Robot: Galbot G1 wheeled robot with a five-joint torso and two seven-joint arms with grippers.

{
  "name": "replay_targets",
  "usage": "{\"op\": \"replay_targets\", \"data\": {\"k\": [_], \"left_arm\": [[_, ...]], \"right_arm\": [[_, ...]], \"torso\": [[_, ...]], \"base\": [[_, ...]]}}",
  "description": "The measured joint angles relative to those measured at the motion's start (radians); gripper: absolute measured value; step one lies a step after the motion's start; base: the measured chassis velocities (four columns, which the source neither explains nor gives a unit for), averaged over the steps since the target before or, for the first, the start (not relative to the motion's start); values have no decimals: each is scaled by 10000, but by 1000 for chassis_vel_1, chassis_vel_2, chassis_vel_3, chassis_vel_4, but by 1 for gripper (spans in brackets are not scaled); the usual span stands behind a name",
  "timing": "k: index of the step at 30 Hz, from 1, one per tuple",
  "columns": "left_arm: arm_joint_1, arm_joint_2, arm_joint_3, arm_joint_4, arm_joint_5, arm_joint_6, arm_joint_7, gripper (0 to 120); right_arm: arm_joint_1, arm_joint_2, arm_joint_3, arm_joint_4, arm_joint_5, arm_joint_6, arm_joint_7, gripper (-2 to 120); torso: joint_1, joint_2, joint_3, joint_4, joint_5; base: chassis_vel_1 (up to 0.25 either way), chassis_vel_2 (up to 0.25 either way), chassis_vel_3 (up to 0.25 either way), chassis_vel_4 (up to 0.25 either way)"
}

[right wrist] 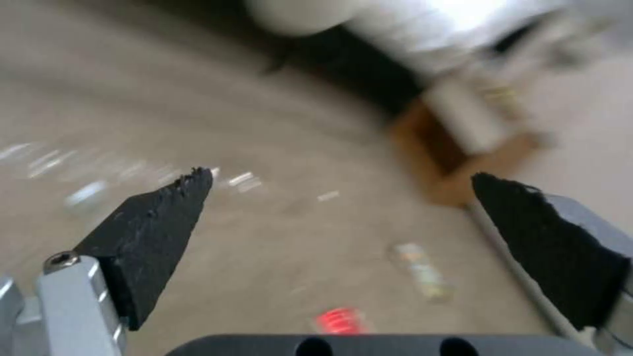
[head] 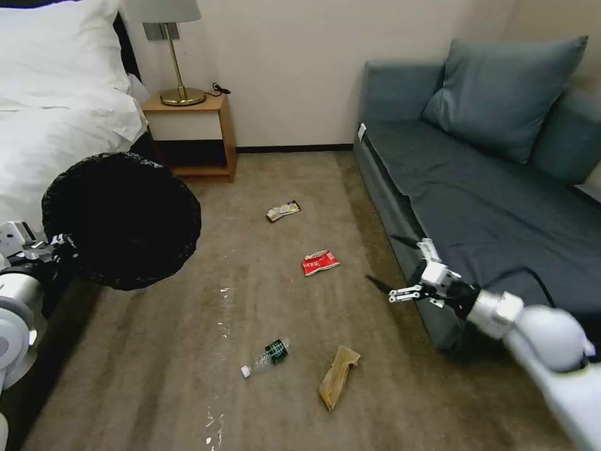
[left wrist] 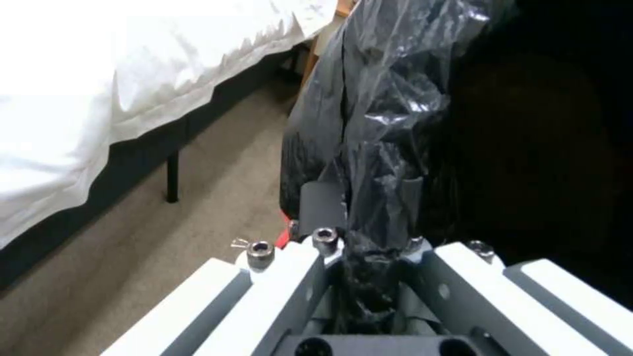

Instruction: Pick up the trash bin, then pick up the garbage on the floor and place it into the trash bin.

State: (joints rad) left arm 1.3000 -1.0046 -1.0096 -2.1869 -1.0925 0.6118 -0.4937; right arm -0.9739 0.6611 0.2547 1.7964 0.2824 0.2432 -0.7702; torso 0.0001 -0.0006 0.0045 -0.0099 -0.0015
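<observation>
**Bin aloft, litter waiting**

While the left gripper (left wrist: pixel 359 257) pinches the trash bin (head: pixel 122 219) by its bag-lined rim, held clear of the carpet, the right gripper (head: pixel 391 275) hangs wide open beside the sofa (head: pixel 494 207), probably readying for the garbage (head: pixel 320 262) scattered on the floor.

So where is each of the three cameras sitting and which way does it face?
Head view: on the head, looking down at carpet litter; both arms show, left claw holding the bin.
Left wrist view: along its claw onto the bin's black bag.
Right wrist view: over its open claw toward the floor.
Shared: the red wrapper in head and right wrist views.
</observation>
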Motion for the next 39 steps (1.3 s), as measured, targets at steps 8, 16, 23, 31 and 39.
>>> {"op": "replay_targets", "data": {"k": [8,16,23,31,39], "left_arm": [[572,-427,35,-352,654,-92,16,0],[1094,-586,-72,-642,955,-192,113,0],[1020,-700,149,-668,1060,-217,73,0],[995,-706,205,-704,1024,-218,16,0],[1005,-683,162,-749,973,-218,-2,0]], "right_arm": [[3031,954,-4788,-2534,-2910,1018,-1801,100],[3389,2291,-5147,-4247,-6352,2295,-2966,100],[3667,3226,-4722,-5681,-8628,3394,-2695,100],[3589,3786,-4477,-6827,-9460,3892,-2426,100],[3552,4316,-4582,-7367,-9741,4086,-2250,100]], "torso": [[0,0,1,-2,8],[1,0,0,-5,3],[0,0,-1,-6,2],[0,0,0,-7,6],[0,0,0,-6,4]], "base": [[0,0,0,0],[0,0,0,0],[0,0,0,0],[0,0,0,0],[0,0,0,0]]}}
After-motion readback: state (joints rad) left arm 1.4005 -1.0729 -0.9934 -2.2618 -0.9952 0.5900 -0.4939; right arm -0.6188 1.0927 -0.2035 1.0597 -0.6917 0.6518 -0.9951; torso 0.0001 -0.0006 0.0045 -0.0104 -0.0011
